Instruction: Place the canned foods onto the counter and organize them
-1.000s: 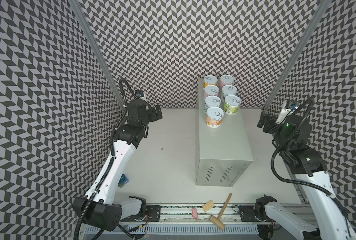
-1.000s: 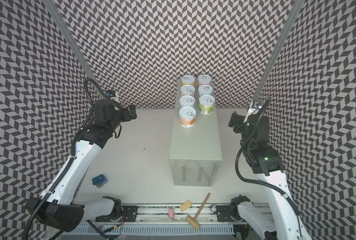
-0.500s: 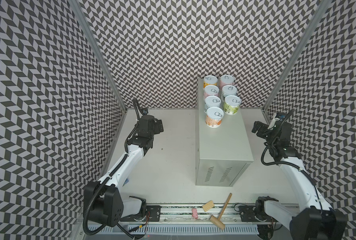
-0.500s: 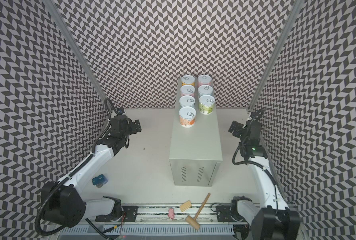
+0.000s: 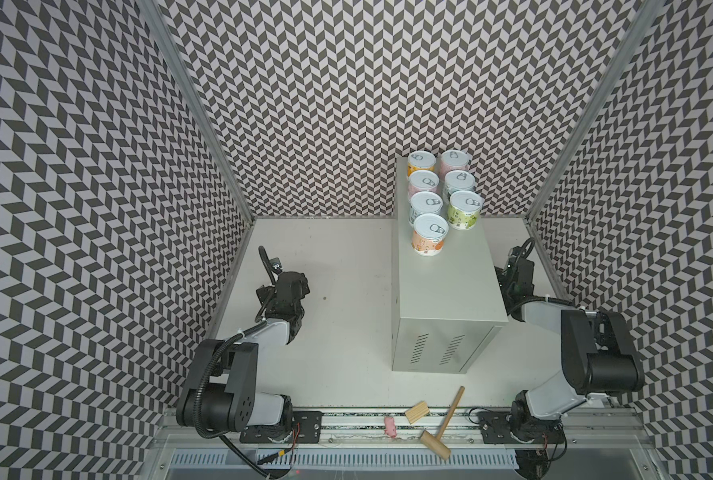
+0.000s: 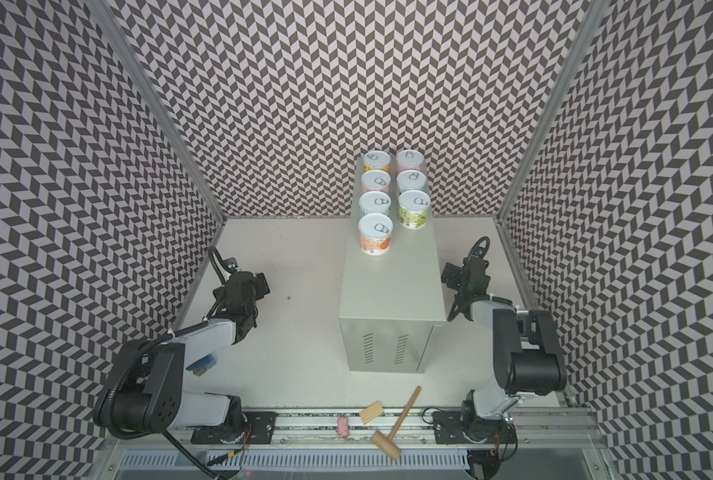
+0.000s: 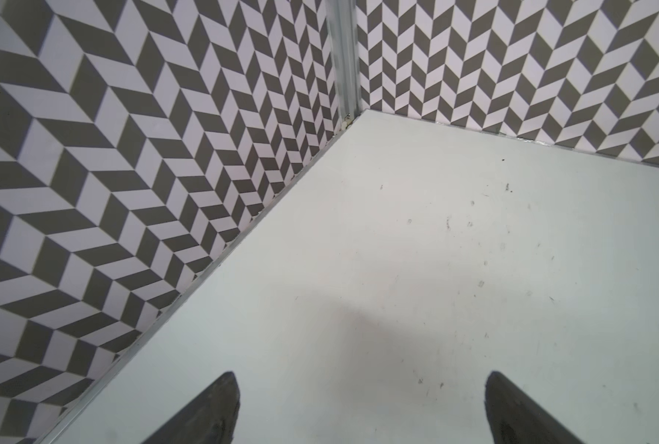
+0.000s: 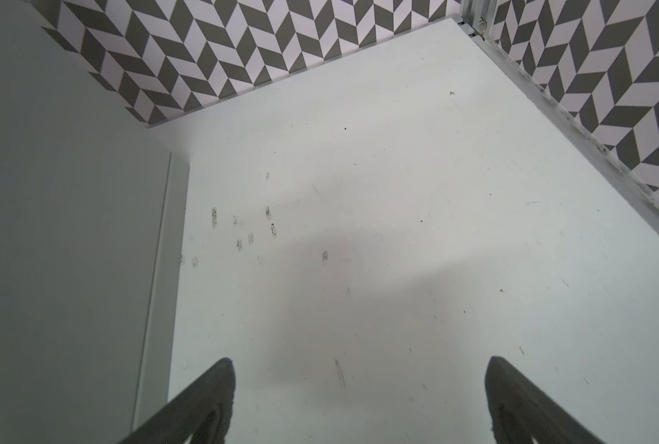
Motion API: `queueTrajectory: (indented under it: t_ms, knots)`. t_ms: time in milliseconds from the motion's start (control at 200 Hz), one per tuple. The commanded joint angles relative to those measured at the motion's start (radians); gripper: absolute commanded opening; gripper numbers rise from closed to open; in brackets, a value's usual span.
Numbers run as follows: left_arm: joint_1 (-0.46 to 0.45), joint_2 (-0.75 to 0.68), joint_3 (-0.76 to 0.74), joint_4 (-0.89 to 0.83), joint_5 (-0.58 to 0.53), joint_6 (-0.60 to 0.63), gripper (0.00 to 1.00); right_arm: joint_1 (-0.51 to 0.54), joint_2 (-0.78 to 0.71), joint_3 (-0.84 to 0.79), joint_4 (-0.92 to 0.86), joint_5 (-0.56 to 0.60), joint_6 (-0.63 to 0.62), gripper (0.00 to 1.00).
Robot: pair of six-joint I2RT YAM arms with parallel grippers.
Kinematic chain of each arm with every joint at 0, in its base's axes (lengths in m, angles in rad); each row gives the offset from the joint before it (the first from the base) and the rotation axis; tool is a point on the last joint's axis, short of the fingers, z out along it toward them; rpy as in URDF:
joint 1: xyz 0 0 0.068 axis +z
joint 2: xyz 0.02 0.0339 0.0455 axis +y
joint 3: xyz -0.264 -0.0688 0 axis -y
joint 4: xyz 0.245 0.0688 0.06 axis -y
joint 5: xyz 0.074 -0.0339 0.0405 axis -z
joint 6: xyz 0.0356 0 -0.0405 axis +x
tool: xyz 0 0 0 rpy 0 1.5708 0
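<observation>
Chevron-walled booth (image 5: pixel 346 104), seven pastel-labelled cans (image 5: pixel 425 204) on counter (image 5: pixel 446 286), print unreadable

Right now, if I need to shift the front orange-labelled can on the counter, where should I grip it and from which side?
Probably across the label wall of the orange-labelled can, one finger on each flank, coming in from the near end of the counter. It stands upright, another can crowds its back and the green can sits diagonally behind; front and flanks look free.
</observation>
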Motion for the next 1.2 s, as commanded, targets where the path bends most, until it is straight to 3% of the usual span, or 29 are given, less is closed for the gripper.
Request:
queueTrajectory:
  t_ms: [0, 65, 130, 205, 385, 516, 561, 631, 711, 786, 881, 951, 1197]
  knots:
    - [-0.013, 0.118, 0.023, 0.229, 0.006, 0.046, 1.00, 0.022, 0.024, 0.013, 0.176, 0.054, -0.070, 0.99]
    - [-0.009, 0.151, 0.080, 0.163, 0.025, 0.064, 1.00, 0.033, 0.023, -0.020, 0.255, 0.081, -0.108, 0.99]
    - [-0.005, 0.163, 0.055, 0.266, 0.034, 0.115, 1.00, 0.039, 0.018, -0.076, 0.372, 0.063, -0.137, 0.99]
    - [0.020, 0.160, -0.019, 0.431, 0.091, 0.138, 1.00, 0.049, 0.024, -0.048, 0.319, 0.065, -0.146, 0.99]
    - [0.012, 0.121, -0.081, 0.494, 0.142, 0.162, 0.98, 0.058, -0.025, -0.127, 0.424, 0.055, -0.164, 0.99]
    - [0.029, 0.076, -0.218, 0.700, 0.225, 0.168, 0.93, 0.077, -0.109, -0.312, 0.677, 0.102, -0.170, 0.99]
    - [0.036, 0.085, -0.258, 0.765, 0.277, 0.174, 0.95, 0.078, -0.118, -0.363, 0.763, 0.098, -0.171, 0.99]
    - [0.034, 0.168, -0.304, 0.987, 0.262, 0.206, 1.00, 0.078, -0.086, -0.416, 0.887, 0.081, -0.182, 0.99]
    - [0.044, 0.101, -0.260, 0.772, 0.291, 0.165, 1.00, 0.088, -0.031, -0.484, 1.074, 0.093, -0.200, 0.99]
    - [0.050, 0.147, -0.290, 0.918, 0.291, 0.187, 1.00, 0.091, -0.057, -0.462, 0.992, 0.099, -0.197, 0.99]
    - [0.048, 0.111, -0.267, 0.807, 0.288, 0.174, 1.00, 0.092, -0.084, -0.419, 0.888, 0.098, -0.192, 0.99]
    - [0.045, 0.134, -0.284, 0.886, 0.285, 0.185, 1.00, 0.092, -0.076, -0.426, 0.918, 0.102, -0.190, 0.99]
    - [0.037, 0.122, -0.284, 0.867, 0.273, 0.193, 1.00, 0.097, -0.043, -0.473, 1.035, 0.107, -0.208, 0.99]
